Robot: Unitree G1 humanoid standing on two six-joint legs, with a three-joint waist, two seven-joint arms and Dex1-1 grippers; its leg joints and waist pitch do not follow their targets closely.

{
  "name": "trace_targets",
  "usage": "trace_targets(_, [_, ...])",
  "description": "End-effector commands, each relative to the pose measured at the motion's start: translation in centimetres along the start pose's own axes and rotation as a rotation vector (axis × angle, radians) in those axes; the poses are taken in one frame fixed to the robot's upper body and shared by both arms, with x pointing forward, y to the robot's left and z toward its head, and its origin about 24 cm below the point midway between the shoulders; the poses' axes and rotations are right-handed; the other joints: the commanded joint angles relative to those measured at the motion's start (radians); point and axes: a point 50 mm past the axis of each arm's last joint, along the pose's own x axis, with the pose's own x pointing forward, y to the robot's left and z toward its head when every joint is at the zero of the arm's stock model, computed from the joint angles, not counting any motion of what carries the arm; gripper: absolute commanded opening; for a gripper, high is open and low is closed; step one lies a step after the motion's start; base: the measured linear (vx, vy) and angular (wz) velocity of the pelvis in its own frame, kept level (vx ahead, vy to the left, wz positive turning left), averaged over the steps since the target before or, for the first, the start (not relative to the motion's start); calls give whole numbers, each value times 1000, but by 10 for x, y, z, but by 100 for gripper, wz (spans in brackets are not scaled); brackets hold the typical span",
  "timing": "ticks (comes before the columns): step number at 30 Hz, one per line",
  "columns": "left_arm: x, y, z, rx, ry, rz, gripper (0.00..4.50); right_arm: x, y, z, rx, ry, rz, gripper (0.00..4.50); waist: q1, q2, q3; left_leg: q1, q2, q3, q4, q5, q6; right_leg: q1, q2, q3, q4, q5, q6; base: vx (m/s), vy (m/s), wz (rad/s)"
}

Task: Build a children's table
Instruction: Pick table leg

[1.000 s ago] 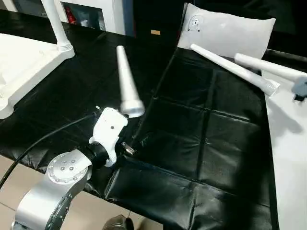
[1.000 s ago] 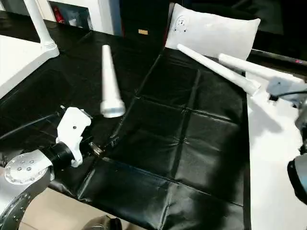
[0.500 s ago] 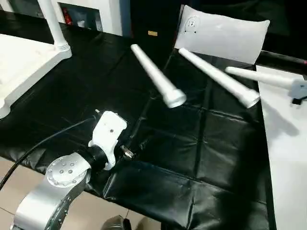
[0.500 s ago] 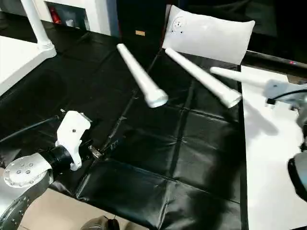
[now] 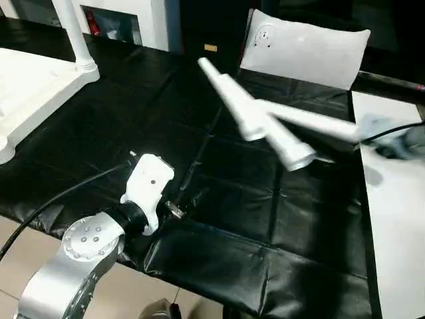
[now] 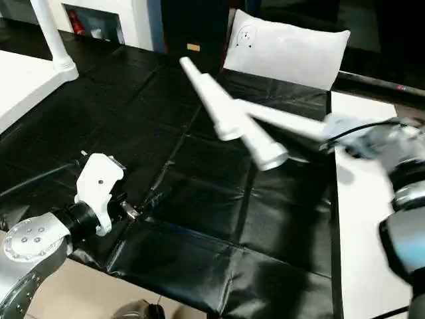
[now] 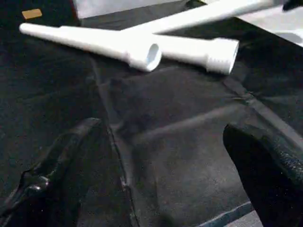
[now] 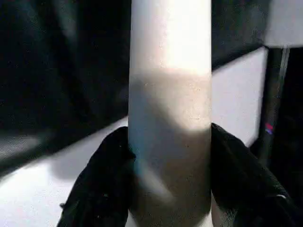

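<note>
Right gripper (image 8: 168, 189) fingers clamp one white leg (image 6: 292, 123) — its long axis lies level; left gripper (image 7: 156, 156), fingers wide, waits slightly higher.

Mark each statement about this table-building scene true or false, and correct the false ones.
1. The right claw grips a white leg. True.
2. The left claw holds a leg. False: it is open and empty above the black sheet.
3. One leg already stands upright in the tabletop. True.
4. The loose legs lie on the floor. False: one loose leg lies on the black sheet.
</note>
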Motion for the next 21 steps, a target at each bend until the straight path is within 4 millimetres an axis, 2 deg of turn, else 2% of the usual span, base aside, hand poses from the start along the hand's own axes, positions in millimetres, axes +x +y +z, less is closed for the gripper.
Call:
trace_targets(1, [0, 0, 1, 10, -2, 4, 450, 3, 9, 7, -22, -29, 60, 194, 8, -16, -68, 9, 116, -50, -73, -170, 96, 52, -138, 73, -88, -341, -225, 0, 0, 0])
trace_targets(6, [-2, 0, 1, 13, 2, 23, 450, 7, 20, 21, -22, -95, 124, 194, 10, -15, -71, 9, 118, -52, -74, -152, 104, 53, -138, 73, -85, -324, -225, 0, 0, 0])
trace_targets(11, [-2, 2, 2, 21, 3, 58, 450, 7, 27, 30, -16, -135, 131, 194, 18, -16, -67, 11, 120, -52, -76, -148, 104, 51, -137, 74, -90, -344, -208, 0, 0, 0])
trace_targets(17, [-2, 11, 0, 41, 17, 145, 450, 8, 36, 46, 99, -226, 58, 194, 26, -13, -66, 14, 121, -55, -81, -149, 87, 49, -139, 75, -91, -350, -196, 0, 0, 0])
trace_targets(21, [0, 14, 0, 34, -3, 194, 450, 7, 55, 67, 272, -369, 29, 194, 30, -10, -63, 15, 124, -56, -86, -143, 80, 51, -140, 78, -94, -333, -186, 0, 0, 0])
